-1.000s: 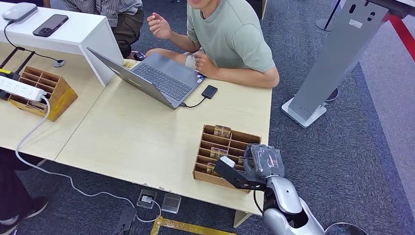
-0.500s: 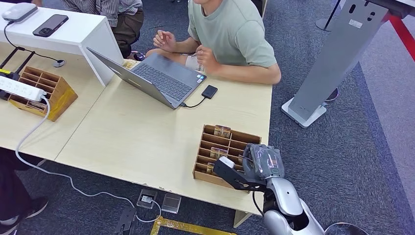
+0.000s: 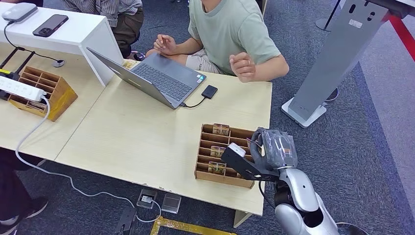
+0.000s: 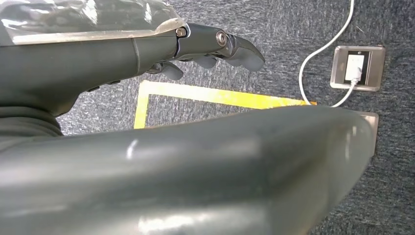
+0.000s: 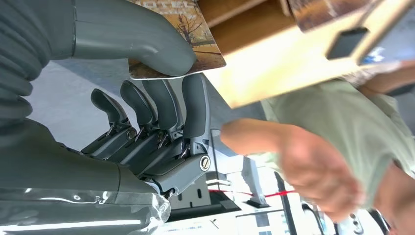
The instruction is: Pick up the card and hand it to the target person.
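Now the right hand (image 3: 276,152) has risen from the wooden tray (image 3: 203,172) at the near edge of the surface (image 3: 137,137), its thumb and fingers (image 5: 188,105) pinching the card (image 5: 188,36). The seated person's hand (image 3: 242,66) has lifted and reaches forward. Judgement: pickup is complete and handover remains. The left hand (image 4: 147,49) hangs over the floor, fingers loosely apart, holding nothing.
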### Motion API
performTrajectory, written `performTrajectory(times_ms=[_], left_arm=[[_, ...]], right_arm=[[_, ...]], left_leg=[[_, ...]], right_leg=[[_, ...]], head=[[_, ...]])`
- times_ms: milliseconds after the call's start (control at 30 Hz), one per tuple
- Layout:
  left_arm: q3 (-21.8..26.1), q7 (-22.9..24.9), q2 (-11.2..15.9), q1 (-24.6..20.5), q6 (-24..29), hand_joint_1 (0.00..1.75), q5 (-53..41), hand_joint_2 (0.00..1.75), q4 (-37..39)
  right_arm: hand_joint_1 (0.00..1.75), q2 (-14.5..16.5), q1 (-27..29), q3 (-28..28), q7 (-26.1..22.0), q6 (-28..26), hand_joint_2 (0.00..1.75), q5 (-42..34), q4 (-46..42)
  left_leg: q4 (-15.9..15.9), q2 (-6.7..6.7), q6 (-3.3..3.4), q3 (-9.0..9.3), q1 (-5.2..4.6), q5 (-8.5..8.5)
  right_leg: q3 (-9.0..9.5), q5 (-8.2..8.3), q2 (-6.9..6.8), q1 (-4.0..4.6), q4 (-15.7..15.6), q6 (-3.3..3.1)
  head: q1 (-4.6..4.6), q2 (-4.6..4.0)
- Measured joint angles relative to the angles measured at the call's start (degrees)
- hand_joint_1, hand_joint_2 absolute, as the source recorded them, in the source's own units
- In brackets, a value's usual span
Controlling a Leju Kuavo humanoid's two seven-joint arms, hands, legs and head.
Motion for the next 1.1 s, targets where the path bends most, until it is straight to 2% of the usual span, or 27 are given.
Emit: performTrajectory(times_ms=[300,633,833,1100], left_arm=[[-0.03,0.0,-0.13,-0.03,-0.02,0.0,-0.08,0.0,0.0],[-0.04,0.3,-0.03,-0.12,-2.69,0.0,-0.63,0.0,0.0],[-0.08,0.57,-0.16,-0.3,-1.4,0.0,-1.27,0.0,-0.02],[-0.16,0.57,-0.86,-0.33,-0.37,0.0,-1.92,0.0,-0.19]], right_arm=[[1.52,-0.56,-1.72,-1.62,-2.79,-1.29,1.75,-3.05,-4.16],[1.41,0.04,-7.95,-2.41,-5.71,-7.29,1.75,-0.99,-4.63],[1.41,1.78,-14.55,-2.47,-6.93,-13.51,1.75,4.6,0.67],[1.35,4.18,-20.52,-2.49,-8.32,-17.22,1.75,8.63,12.34]], left_leg=[[0.0,0.0,0.0,-0.02,0.0,0.0],[0.0,-0.01,0.01,-0.04,0.0,0.0],[0.0,-0.01,0.01,-0.04,0.0,0.01],[0.0,-0.04,0.03,-0.06,0.0,0.02]], right_leg=[[-0.01,0.0,0.0,0.0,0.0,0.0],[0.01,0.01,-0.01,0.0,0.01,0.01],[0.0,0.01,-0.01,0.0,0.02,0.01],[0.01,0.01,-0.03,0.0,0.02,0.01]], head=[[0.01,0.0],[0.01,0.0],[0.01,0.0],[0.01,0.0]])
